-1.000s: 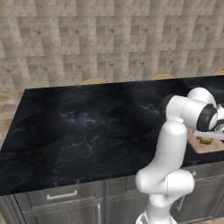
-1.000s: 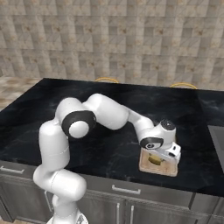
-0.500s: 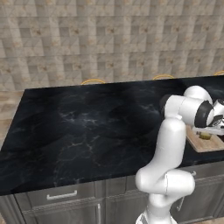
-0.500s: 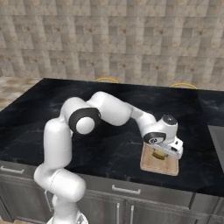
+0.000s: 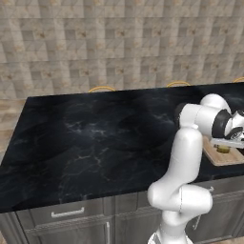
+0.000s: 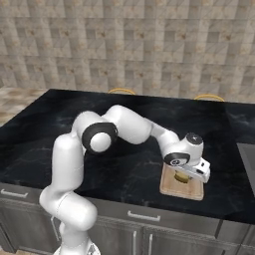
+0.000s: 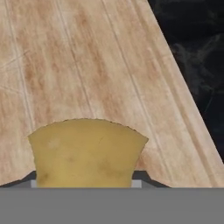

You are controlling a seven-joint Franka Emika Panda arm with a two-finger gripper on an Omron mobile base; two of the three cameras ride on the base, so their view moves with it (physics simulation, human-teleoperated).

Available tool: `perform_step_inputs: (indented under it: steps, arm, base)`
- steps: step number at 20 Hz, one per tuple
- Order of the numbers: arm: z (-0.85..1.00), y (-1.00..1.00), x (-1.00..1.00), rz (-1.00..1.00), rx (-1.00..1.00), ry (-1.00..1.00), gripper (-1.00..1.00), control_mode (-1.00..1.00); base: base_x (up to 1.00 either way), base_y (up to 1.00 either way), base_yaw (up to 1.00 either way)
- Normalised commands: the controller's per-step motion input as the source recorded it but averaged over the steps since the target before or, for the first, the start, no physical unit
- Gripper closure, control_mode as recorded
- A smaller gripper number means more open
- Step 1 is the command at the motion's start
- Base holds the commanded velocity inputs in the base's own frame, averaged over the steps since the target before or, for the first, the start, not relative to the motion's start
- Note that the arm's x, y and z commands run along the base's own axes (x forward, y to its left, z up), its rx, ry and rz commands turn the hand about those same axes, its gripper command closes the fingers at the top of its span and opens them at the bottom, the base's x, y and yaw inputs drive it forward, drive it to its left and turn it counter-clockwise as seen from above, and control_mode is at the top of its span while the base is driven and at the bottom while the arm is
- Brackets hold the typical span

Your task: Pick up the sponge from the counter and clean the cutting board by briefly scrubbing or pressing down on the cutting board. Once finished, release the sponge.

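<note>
sponge [image 7: 87,151]: pinched in the claw [image 6: 183,177], low over the cutting board [image 6: 181,187]
claw: clamped on the sponge, fingertips showing on either side of it
board: near the front edge of the black bench [image 6: 124,164]
risk: pushing down too hard could shove the board toward the edge
risk 2: grip looks shallow, so scrubbing sideways might pop the sponge out

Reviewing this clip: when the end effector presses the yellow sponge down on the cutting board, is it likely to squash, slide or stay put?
The sponge looks soft: its edge bows outward in the hand view, so it will probably squash. Small beside the end effector, it is likely light. The cutting board looks flat and smooth, so it may slide.
</note>
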Motion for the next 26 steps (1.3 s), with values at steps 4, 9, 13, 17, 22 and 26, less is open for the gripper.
perform_step_inputs:
  steps: [4, 9, 13, 17, 22, 26]
  arm:
    - [-0.62, 0.91, -0.61, 0.0, -0.09, 0.0, 1.0, -1.0]
    - [-0.43, 1.0, -0.99, 0.02, -0.09, -0.01, 1.0, -1.0]
    - [0.13, 0.56, -0.23, 0.0, -0.02, -0.16, 1.0, -1.0]
    - [0.05, 0.05, 0.28, 0.0, 0.0, -0.06, 1.0, -1.0]
    - [-0.37, -0.05, 0.14, 0.0, 0.0, 0.0, 1.0, -1.0]
    - [-0.47, 0.0, -0.07, 0.0, 0.02, 0.04, 1.0, -1.0]
  base:
    - [0.0, 0.0, 0.0]
    - [0.0, 0.0, 0.0]
    - [0.0, 0.0, 0.0]
    - [0.0, 0.0, 0.0]
    - [0.0, 0.0, 0.0]
    - [0.0, 0.0, 0.0]
